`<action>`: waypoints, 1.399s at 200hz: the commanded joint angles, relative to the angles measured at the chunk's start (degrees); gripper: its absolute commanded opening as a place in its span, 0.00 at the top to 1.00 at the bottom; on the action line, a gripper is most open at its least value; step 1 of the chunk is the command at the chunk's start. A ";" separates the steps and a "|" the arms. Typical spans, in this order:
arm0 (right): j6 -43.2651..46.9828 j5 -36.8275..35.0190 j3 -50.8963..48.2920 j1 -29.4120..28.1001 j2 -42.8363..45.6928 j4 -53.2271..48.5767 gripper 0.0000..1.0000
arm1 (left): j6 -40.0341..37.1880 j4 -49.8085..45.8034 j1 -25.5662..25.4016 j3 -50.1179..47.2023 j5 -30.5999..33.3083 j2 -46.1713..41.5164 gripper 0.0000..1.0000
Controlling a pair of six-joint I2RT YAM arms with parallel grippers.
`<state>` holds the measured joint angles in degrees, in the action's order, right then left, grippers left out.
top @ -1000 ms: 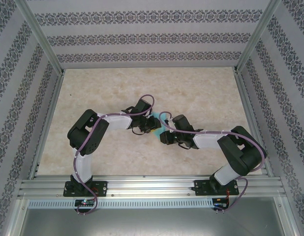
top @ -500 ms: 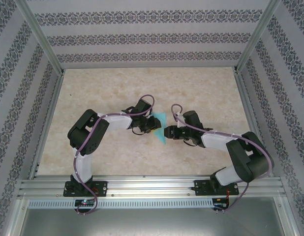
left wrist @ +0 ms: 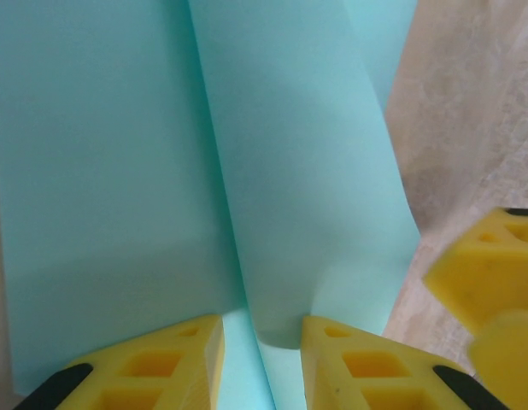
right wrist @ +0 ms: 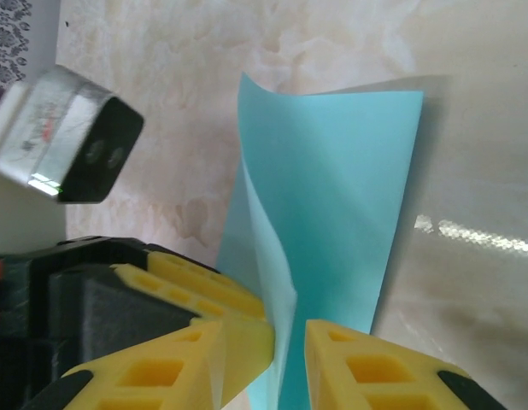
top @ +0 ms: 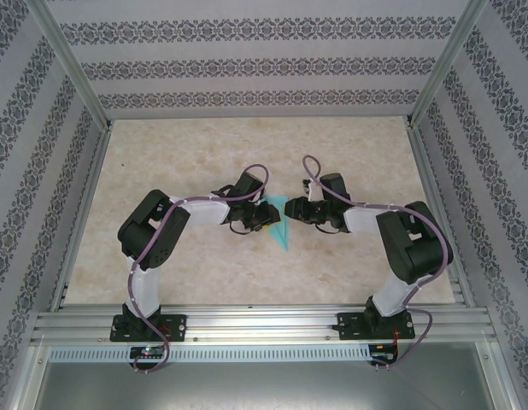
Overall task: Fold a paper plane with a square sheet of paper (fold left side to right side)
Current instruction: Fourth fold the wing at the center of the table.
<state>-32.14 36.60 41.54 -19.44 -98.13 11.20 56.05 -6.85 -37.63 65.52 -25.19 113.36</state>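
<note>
Both arms are tucked in toward the middle of the table (top: 204, 162), elbows pushed out wide, forearms low and pointing at each other, so the left gripper (top: 262, 219) and right gripper (top: 291, 207) sit nose to nose, near one another. Just in front of them lies the plane (top: 280, 232), turquoise, its sharp tip aimed back toward the arm bases. From overhead the two wrists cover its far end (no reading the jaws from up there). The left wrist camera fills that in: its yellow fingers (left wrist: 174, 363) stand parted, straddling a raised lengthwise fold in the turquoise layers with nothing clamped, and a yellow finger of the right gripper (left wrist: 490, 273) sits off to the side over bare table. The right wrist camera looks along the plane's length: its own fingers (right wrist: 375, 371) are also apart, an upright flap edge standing in the gap, a left finger (right wrist: 217, 295) just beside that flap, and the left wrist's camera block (right wrist: 72, 141) up in the corner. Whether any pad actually touches the plane, can't tell.
</note>
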 commanded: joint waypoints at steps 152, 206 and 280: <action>3.58 -2.29 4.28 1.20 -5.01 -4.42 0.95 | -0.16 -1.38 -0.94 1.19 0.87 1.79 0.68; 3.83 -2.53 4.44 1.25 -5.94 -4.78 0.96 | -0.26 -1.38 -0.96 1.22 0.85 1.78 0.68; 4.38 -3.38 5.36 1.41 -6.94 -5.83 0.95 | -0.34 -1.54 -1.13 1.29 0.99 1.73 0.68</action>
<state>-29.69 34.37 45.15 -18.59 -103.90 5.76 56.05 -6.87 -37.69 65.98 -25.19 113.71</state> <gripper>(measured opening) 0.050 0.317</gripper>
